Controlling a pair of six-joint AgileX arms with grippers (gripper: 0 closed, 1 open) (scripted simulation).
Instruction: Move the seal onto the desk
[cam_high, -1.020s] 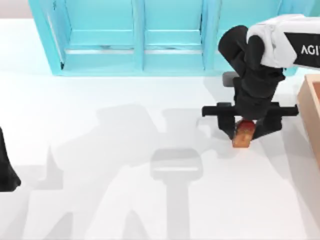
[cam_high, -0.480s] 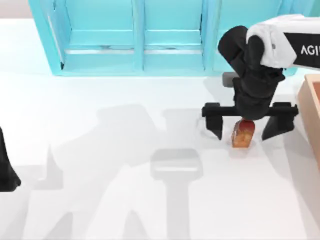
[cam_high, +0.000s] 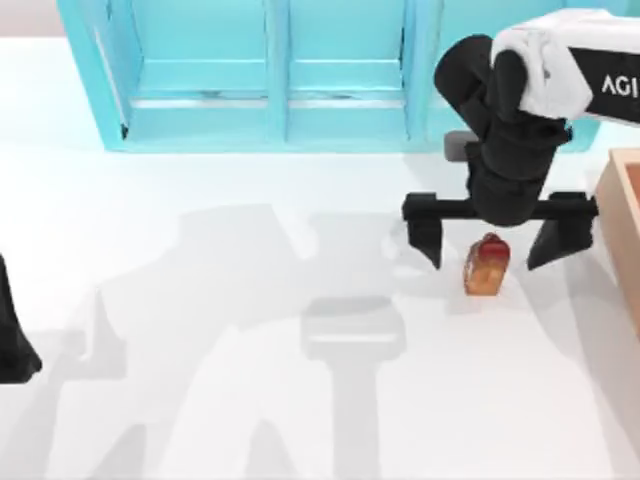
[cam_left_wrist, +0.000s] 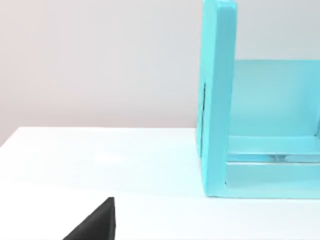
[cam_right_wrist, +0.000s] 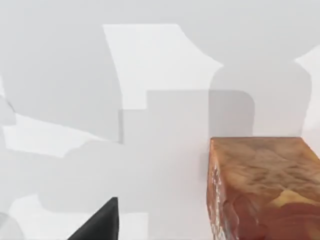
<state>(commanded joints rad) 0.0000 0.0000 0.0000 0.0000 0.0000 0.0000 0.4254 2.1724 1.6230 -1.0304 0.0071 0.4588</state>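
Observation:
The seal (cam_high: 486, 265), an orange-brown block with a dark-red rounded top, stands upright on the white desk (cam_high: 250, 400) at the right of the top view. My right gripper (cam_high: 495, 250) hangs just above and behind it, open, its two black fingers spread wide to either side and touching nothing. In the right wrist view the seal (cam_right_wrist: 262, 187) sits close below on the desk (cam_right_wrist: 150, 65), with one black fingertip (cam_right_wrist: 100, 225) beside it. My left arm (cam_high: 12, 330) is parked at the table's left edge.
A turquoise three-bay shelf unit (cam_high: 270, 70) stands along the back of the desk, seen from the side as the shelf unit (cam_left_wrist: 250, 125) in the left wrist view. A tan wooden box (cam_high: 625, 225) sits at the right edge, close to the right gripper.
The right gripper opened and let go of the seal, then rose slightly and drew back toward the shelf. The seal now stands free on the desk. The left arm stayed still.

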